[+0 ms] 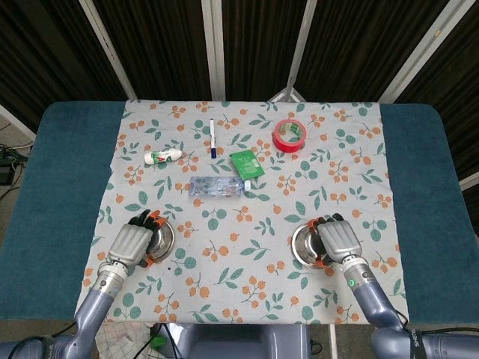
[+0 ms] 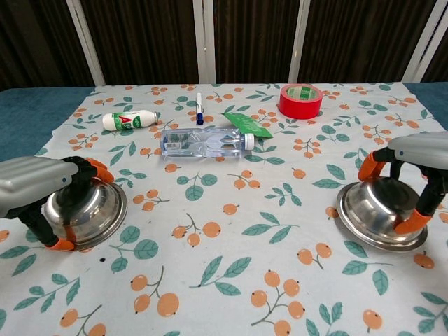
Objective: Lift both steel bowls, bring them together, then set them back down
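Fingers clasp shiny steel bowls, upside down, well apart.

Polished steel on the left bowl and the right bowl, mirror-bright, glossy. Matt printed cloth for the tablecloth, fuzzy teal fabric on the table beneath. Clear glossy plastic on the water bottle. Shiny red on the tape roll. Smooth grey shell on the left hand and the right hand, orange rubbery fingertips.

Red tape roll, clear bottle, pen on floral cloth.
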Available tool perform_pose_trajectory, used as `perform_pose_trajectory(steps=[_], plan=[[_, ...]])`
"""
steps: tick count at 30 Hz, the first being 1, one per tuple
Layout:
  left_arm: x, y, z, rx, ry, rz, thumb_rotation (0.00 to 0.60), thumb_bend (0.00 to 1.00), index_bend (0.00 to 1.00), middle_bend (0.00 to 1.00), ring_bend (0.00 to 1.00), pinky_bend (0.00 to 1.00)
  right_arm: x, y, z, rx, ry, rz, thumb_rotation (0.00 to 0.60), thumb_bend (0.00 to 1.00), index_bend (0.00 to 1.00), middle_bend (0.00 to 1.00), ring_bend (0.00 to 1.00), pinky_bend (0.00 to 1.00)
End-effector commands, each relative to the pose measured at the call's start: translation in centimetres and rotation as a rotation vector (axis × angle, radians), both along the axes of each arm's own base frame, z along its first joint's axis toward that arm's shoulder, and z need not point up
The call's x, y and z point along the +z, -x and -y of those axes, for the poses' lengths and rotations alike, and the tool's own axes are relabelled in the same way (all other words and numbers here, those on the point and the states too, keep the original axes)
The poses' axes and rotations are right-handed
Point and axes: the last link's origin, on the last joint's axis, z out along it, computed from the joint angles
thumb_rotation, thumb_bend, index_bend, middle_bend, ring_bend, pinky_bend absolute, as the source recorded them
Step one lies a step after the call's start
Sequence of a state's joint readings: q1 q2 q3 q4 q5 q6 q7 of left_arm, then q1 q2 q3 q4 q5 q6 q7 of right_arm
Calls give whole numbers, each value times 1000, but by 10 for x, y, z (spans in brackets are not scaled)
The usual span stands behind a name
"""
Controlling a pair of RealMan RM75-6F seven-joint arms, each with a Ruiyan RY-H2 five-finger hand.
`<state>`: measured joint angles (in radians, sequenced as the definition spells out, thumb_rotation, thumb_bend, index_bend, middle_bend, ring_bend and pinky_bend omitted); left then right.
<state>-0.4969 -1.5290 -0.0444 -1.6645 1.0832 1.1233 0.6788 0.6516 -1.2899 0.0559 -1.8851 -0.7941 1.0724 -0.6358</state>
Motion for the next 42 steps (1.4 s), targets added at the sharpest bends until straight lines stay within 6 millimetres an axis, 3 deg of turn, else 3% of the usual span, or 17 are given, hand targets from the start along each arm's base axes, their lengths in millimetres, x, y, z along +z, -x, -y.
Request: perform_pose_trajectory(steps=[1,13,25,29,34,42], plan=[[5,-3,0,-1,3,26,600,108,173,62,48,202,8,-3,1,5,18,22,600,219,522,380,502,163],[24,-6,-4,27,22,116,600,103,174,60,48,203,34,-3,5,2,74,136,600,219,531,380,503,163],[8,-1,-11,52,62,56,600,71,165,41,39,202,37,0,6,-3,71,117,600,219,532,381,503,163],[5,-4,-12,40,55,56,600,93,182,78,52,212,37,-2,6,-2,72,121,600,219,531,380,502,163],[3,-5,-13,30,45,58,600,119,198,146,129,301,37,-2,6,-2,73,120,600,219,531,380,503,163],[0,-1,-13,41,52,23,600,119,210,130,126,290,40,0,6,-9,79,115,600,220,531,381,503,163]])
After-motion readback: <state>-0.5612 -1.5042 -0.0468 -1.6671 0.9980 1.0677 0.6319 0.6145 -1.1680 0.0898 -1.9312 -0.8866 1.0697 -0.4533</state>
